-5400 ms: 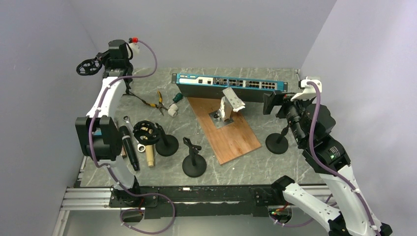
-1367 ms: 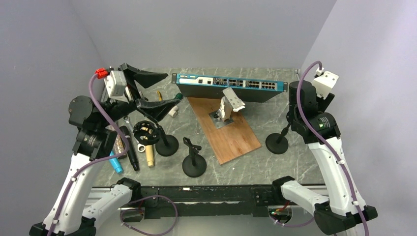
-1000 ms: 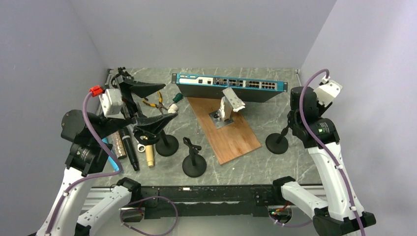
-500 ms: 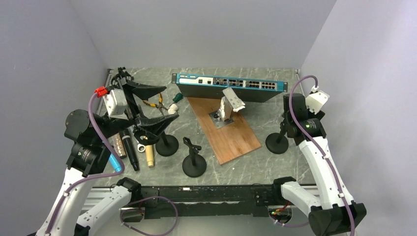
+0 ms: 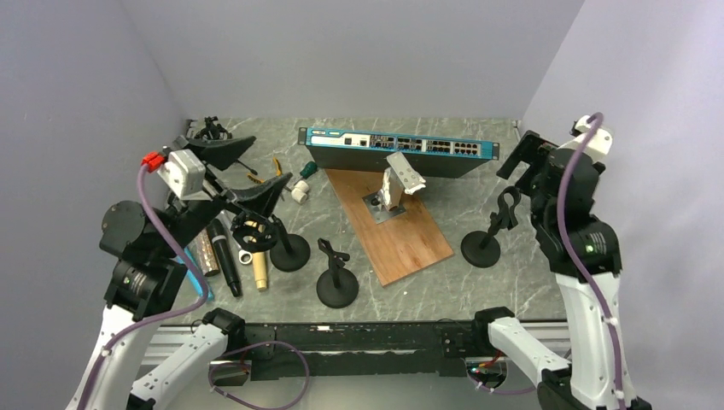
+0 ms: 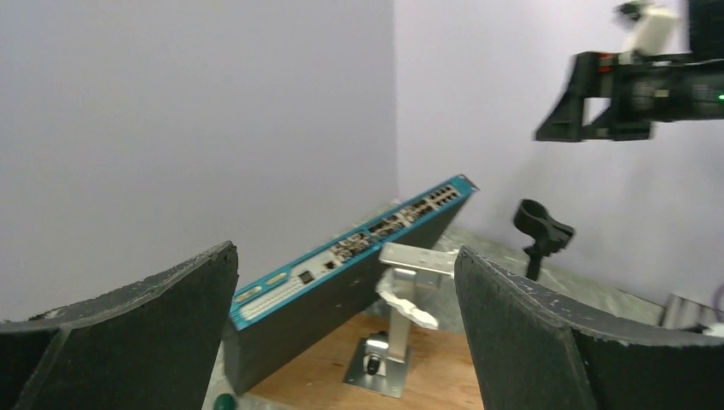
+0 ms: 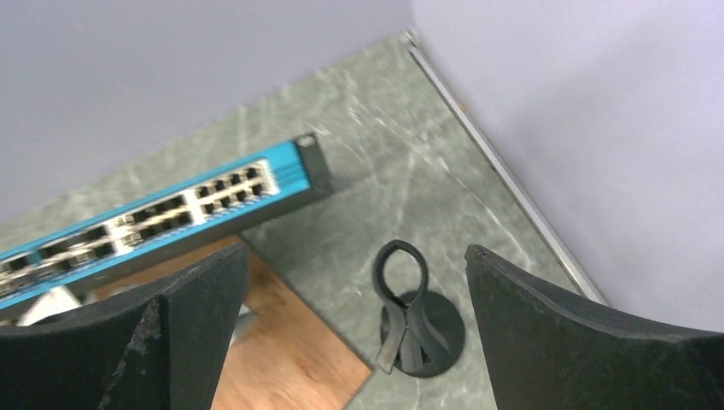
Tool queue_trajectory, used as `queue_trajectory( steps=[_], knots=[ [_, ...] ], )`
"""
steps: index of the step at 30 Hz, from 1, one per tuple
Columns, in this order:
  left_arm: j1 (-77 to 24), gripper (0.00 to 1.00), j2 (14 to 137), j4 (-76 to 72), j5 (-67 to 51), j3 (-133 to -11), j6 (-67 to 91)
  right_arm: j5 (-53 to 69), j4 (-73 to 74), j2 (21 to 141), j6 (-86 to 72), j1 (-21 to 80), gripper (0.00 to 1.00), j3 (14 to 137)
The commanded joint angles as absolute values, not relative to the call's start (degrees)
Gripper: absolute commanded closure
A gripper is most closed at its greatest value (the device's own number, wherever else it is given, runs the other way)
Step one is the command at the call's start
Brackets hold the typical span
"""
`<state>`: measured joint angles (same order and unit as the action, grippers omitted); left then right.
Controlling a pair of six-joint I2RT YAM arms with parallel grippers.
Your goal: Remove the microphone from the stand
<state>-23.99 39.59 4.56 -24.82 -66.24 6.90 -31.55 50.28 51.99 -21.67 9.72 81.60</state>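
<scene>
The black handheld microphone (image 5: 229, 272) is found lying flat at the left of the grey marbled tabletop (image 5: 465, 192). It is just beside a gold-coloured cylinder (image 5: 259, 272) and near the black round-based stand with a ring cradle (image 5: 256, 231). Its far end is overhung by the left arm in the top view, and it is gripped by neither pincer. A central black clip stand (image 5: 336, 278) and a right-hand black clip stand (image 5: 487, 239) are also noted. A blue network switch (image 5: 401, 147) lies along the back, with a wooden board (image 5: 401, 239) and a pale metal bracket (image 5: 398, 184) before it.

The left pincer (image 5: 242, 171) is raised above the left-hand items, spread wide and empty, and directed toward the switch. The right pincer (image 7: 354, 252) is likewise spread wide and empty, held high over the right-hand stand.

Against the frame half a second earlier, the right arm is seen lifted and drawn rightward, uncovering that stand's clip. The left pincer is shifted slightly back and to the left.
</scene>
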Motion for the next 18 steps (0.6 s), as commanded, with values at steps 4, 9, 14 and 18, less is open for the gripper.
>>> queue_trajectory(
  steps=[4, 9, 14, 18],
  knots=[
    [-24.17, 0.01, 34.73, 7.54, -4.05, -70.82, -0.92, -17.78, 36.69, 43.8, -10.4, 9.78, 0.0, 86.0],
    [-24.17, 0.01, 28.65, 2.95, 7.67, -67.36, -6.87, -19.16, 33.16, 42.37, -8.44, 9.87, 0.0, 89.01],
    [-24.15, 0.01, 26.09, 2.39, 14.79, -67.1, -10.03, -21.35, 32.15, 41.85, -9.57, 10.85, 0.0, 90.41],
    [-24.17, 0.01, 25.53, 2.95, 16.93, -67.08, -11.14, -18.08, 28.93, 39.6, -6.36, 10.89, 0.0, 86.51]
  ],
)
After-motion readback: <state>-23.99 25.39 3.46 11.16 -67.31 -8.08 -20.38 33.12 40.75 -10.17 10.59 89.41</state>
